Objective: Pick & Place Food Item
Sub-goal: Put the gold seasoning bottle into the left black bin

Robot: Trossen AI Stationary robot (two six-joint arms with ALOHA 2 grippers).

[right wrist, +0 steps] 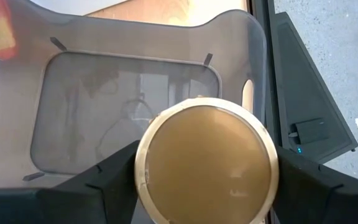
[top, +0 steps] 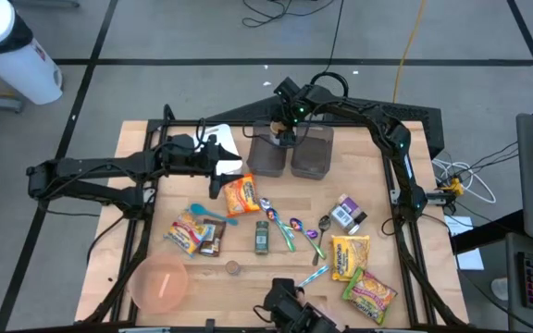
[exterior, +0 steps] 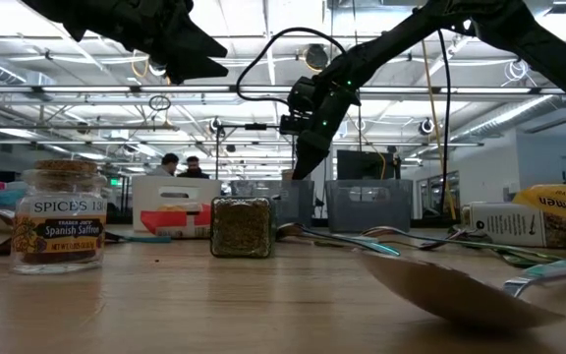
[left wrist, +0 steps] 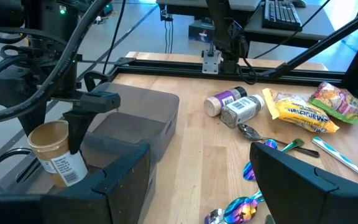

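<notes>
A tan-lidded cup [right wrist: 206, 160] sits clamped between the fingers of the right gripper [right wrist: 197, 177], hanging directly over the left grey bin [right wrist: 92, 93] at the table's far edge; a second bin [top: 311, 153] stands just beside it. The left gripper [left wrist: 201, 180] hovers nearby with its fingers spread, grasping nothing, above an orange snack packet [top: 241, 193].

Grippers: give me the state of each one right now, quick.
Left gripper: open, holding nothing, above the table near the bins.
Right gripper: shut on a jar, held over a bin.
</notes>
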